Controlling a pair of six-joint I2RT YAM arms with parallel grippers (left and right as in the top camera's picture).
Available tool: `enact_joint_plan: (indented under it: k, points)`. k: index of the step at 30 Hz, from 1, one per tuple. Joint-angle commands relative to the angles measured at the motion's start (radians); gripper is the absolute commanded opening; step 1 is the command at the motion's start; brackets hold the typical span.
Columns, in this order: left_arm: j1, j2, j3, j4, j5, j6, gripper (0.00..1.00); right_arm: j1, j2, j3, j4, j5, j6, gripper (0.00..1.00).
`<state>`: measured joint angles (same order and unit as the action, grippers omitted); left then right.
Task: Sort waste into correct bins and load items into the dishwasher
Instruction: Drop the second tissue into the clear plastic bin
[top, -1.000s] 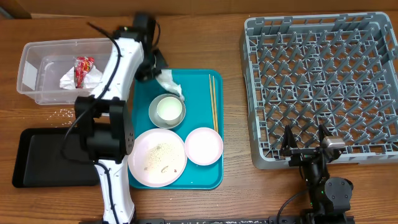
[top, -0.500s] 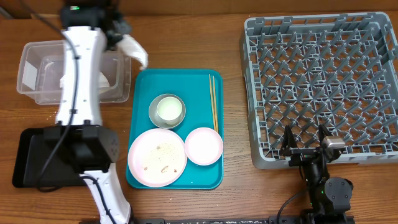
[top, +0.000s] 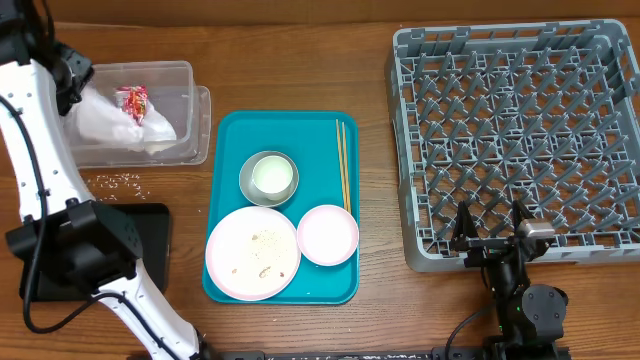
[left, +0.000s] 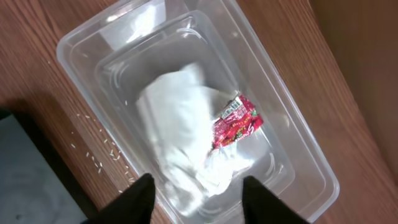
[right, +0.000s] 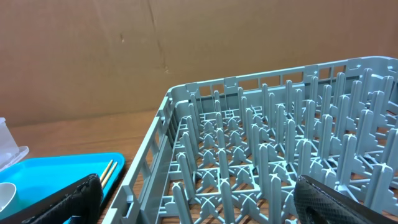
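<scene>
We find the crumpled white paper napkin (left: 177, 134) lying inside the clear rectangular plastic tub (left: 81, 68), touching the small red-and-white snack wrapper (left: 236, 121). The left hand (left: 198, 190) hangs above the tub, fingers apart, gripping nothing. Loose whitish rice grains (top: 120, 182) lie on the wooden worktop (top: 300, 60) between the tub and the shallow black rectangular tray (top: 155, 215). The teal serving tray (top: 225, 130) carries a round white bowl (top: 269, 178), a large crumb-strewn plate (top: 252, 253), a small pale-pink plate (top: 327, 235) and thin wooden chopsticks (top: 343, 165). The right hand (top: 490, 228) sits at the near edge of the large square grey plastic dish rack (top: 515, 130), fingers wide apart.
</scene>
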<state>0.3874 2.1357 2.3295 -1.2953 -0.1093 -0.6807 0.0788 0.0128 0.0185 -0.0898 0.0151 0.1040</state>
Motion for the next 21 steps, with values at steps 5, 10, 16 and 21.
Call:
enact_joint_plan:
  k: [5,10,16,21]
  points:
    - [-0.001,0.028,-0.005,-0.037,0.243,0.136,0.47,-0.003,-0.010,-0.010,0.006,0.006,-0.004,1.00]
    - [-0.020,0.029,-0.005,-0.072,0.680,0.466,0.49,-0.003,-0.010,-0.010,0.006,0.006,-0.004,1.00]
    - [-0.176,0.030,-0.005,-0.247,0.724,0.703,0.52,-0.003,-0.010,-0.010,0.006,0.006,-0.004,1.00]
    - [-0.363,0.031,-0.005,-0.261,0.434,0.620,0.54,-0.003,-0.010,-0.010,0.006,0.006,-0.004,1.00]
